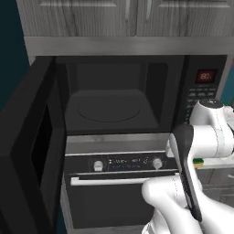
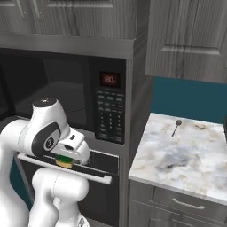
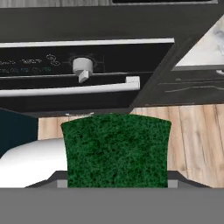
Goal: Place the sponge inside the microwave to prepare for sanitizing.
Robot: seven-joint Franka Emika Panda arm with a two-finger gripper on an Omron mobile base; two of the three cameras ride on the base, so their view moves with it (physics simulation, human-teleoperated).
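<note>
Hand view first: I have the sponge [image 3: 116, 151] clamped between the jaws, green scrub face toward the lens, filling the space between the tips. Past it sits the oven [image 3: 87, 74] with its knob and bar handle, so I'm low, at oven-front height. From the right base view, the gripper [image 2: 65, 160] carries the sponge just before that oven handle. Farther up and back, the microwave [image 1: 114, 109] stands with its door [image 1: 32, 151] swung wide; the turntable lies above and ahead of my hand, so I judge lift, then reach in.
</note>
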